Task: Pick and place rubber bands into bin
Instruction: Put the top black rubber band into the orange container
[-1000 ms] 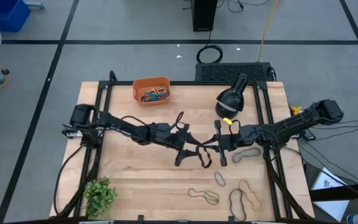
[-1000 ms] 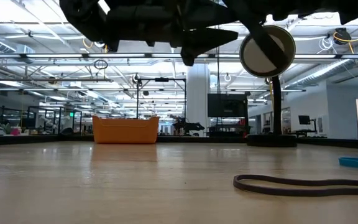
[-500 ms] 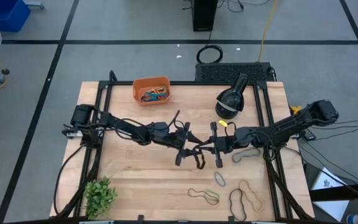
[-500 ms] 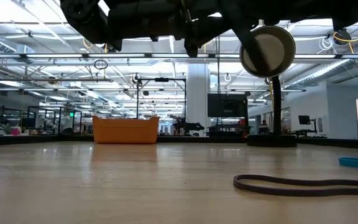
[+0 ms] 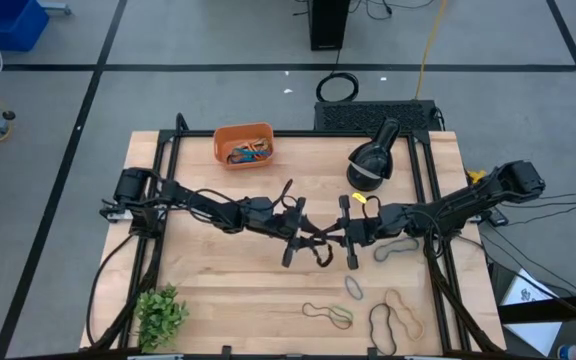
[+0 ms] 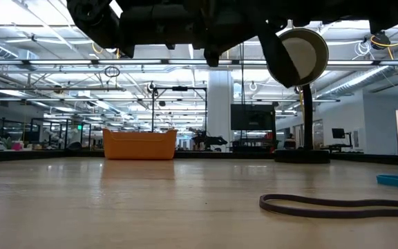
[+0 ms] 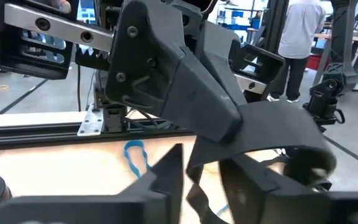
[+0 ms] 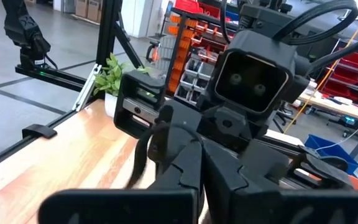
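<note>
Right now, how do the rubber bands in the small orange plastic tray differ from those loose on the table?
The binned bands are heaped in the orange tray; the loose bands lie apart, flat on the table. The binned ones look orange and blue; the loose ones mostly dark or tan. Both are thin floppy loops. The left gripper and right gripper meet mid-table.

Small green plant (image 5: 161,315), black desk lamp (image 5: 372,160).

table (image 5: 218,300): pale wood, matt | bin (image 5: 230,140): smooth orange plastic | frame rails (image 5: 171,150): black metal
</note>
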`<state>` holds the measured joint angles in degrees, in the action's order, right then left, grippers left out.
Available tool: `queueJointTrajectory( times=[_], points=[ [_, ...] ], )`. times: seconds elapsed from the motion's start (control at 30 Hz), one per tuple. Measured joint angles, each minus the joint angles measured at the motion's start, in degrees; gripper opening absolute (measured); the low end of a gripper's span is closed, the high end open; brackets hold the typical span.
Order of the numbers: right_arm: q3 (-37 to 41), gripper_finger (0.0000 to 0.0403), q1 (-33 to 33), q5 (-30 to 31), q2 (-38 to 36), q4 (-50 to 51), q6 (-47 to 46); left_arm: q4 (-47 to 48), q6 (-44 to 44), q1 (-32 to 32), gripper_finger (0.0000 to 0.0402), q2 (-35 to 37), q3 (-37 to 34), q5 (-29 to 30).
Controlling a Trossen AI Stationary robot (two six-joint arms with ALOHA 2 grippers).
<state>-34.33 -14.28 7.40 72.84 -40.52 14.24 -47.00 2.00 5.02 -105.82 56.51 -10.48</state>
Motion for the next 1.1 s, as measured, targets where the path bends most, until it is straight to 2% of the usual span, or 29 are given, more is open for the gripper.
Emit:
queueJointTrajectory(
  times=[0.13, 0.2, 0.53, 0.8, 0.93, 1.1],
  points=[
    [0.0, 0.0003, -0.04, 0.0, 0.0, -0.01, 0.03, 0.06, -0.18, 0.0, 0.0024, 0.0, 0.0, 0.02],
    [0.0, 0.0009, -0.04, 0.0, 0.0, 0.01, 0.0, 0.09, -0.01, 0.0, 0.001, 0.0, 0.0, 0.02],
    [0.0, 0.0045, -0.07, 0.0, 0.0, 0.49, -3.77, 0.46, 0.9, -0.15, 0.0011, 0.02, 0.0, 0.06],
    [0.0, 0.0133, -0.07, 0.0, -0.71, 1.45, -6.0, 0.75, 1.03, -0.15, 0.0012, 0.09, 0.0, 0.04],
    [0.0, 0.0167, -0.07, 0.0, -3.69, 8.67, -5.64, 9.07, 1.04, -0.57, 0.0006, 3.53, 0.0, 0.68],
    [0.0, 0.0186, -0.07, 0.11, -8.85, 21.04, -3.87, 25.2, 0.27, -1.01, 0.0012, 11.15, 0.0, 10.16]
  ],
)
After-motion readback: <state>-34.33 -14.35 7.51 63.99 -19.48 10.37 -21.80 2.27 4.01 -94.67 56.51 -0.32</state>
